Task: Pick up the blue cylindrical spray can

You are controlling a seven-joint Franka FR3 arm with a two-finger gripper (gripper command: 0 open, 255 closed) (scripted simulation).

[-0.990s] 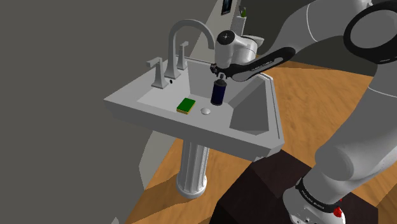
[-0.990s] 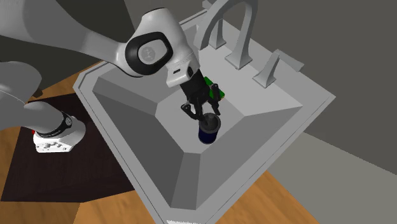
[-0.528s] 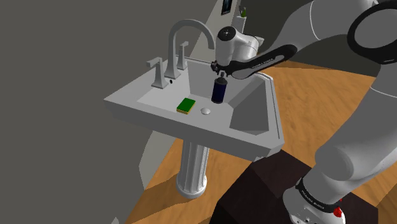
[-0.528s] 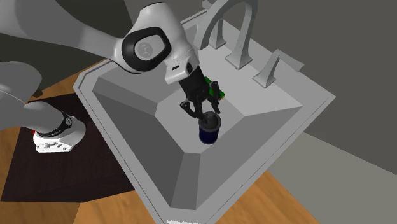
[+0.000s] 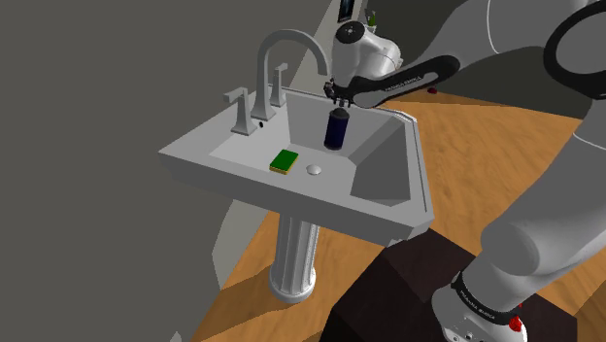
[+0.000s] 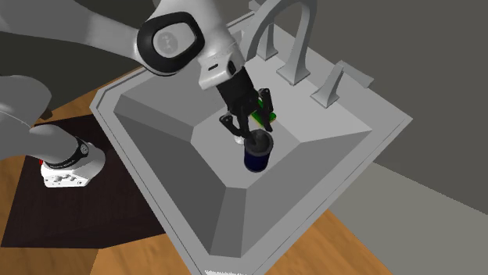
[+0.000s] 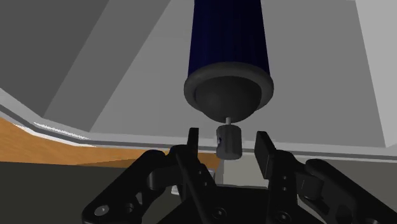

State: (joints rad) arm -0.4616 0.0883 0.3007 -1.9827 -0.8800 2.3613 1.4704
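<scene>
Spray can: the dark blue spray can (image 5: pixel 336 131) is upright over the basin of the sink (image 5: pixel 398 219), near its back wall and just beyond the drain (image 5: pixel 314 168). Its base looks clear of the basin floor, though I cannot be sure.
Gripper: the gripper (image 7: pixel 227 135) points down at a slant to the top of the can, probably because the sloping basin walls leave little room to come in from the side.
Grip: the fingers are closed in on the small grey nozzle (image 7: pixel 228 146) from both sides. The wrist view shows a thin sliver of space on each side, yet the can hangs in line beneath the hand, so I judge it pinched there.
Hold quality: the nozzle is narrow, and the domed cap and long body lie below it. The can could swing or slip on a quick move.
Sponge: the green sponge (image 5: pixel 284 161) lies flat on the basin floor, apart from the can and out of the lift path.
Faucet: the faucet (image 5: pixel 262 83) stands on the sink's back edge with its arched spout near the hand, so a rise needs to keep clear of it.
</scene>
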